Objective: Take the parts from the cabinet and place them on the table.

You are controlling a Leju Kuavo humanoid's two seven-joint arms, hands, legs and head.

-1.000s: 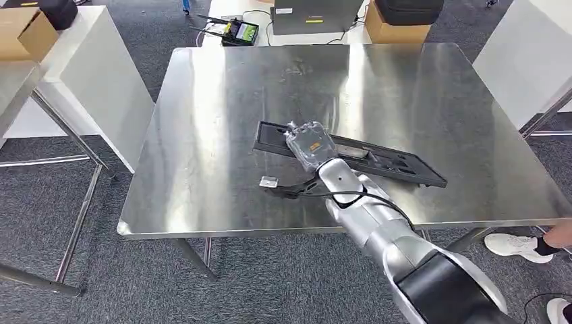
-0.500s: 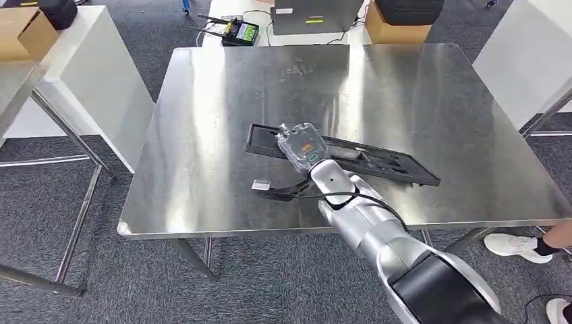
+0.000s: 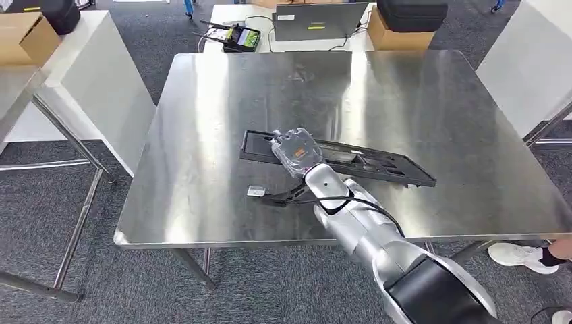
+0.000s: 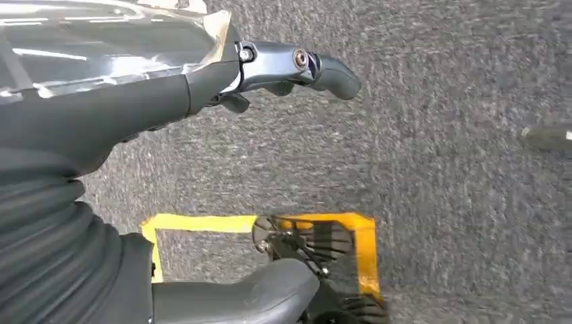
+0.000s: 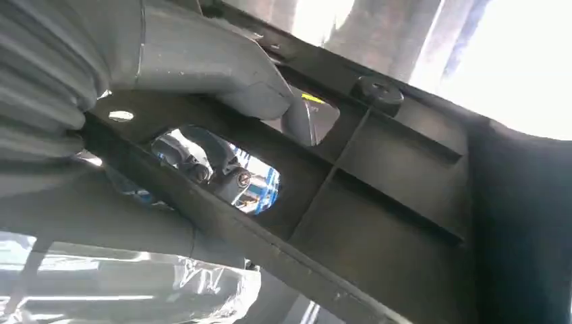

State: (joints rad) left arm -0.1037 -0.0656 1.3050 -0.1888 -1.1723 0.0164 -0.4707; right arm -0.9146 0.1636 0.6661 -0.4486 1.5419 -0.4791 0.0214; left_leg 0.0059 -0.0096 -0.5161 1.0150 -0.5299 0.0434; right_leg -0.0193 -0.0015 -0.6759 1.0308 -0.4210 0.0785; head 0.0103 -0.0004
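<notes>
A long black plastic part (image 3: 378, 165) with cut-out openings lies across the middle of the steel table (image 3: 202, 135). My right hand (image 3: 295, 151) is at its left end, the silver arm reaching in from the near edge. In the right wrist view the thumb (image 5: 202, 61) lies over the black part (image 5: 405, 223) and dark fingers show through an opening beneath it, so the hand grips the part. My left hand (image 4: 270, 67) hangs over grey carpet with its fingers apart and nothing in it.
A white table (image 3: 88, 61) with a cardboard box (image 3: 27, 34) stands to the left. Behind the steel table are a laptop (image 3: 317, 20) and a box (image 3: 398, 34). A person's shoe (image 3: 519, 255) is at the lower right. Yellow tape (image 4: 202, 223) marks the floor.
My right hand and the black part have shifted a little to the left across the table. The camera has also tilted up slightly.
</notes>
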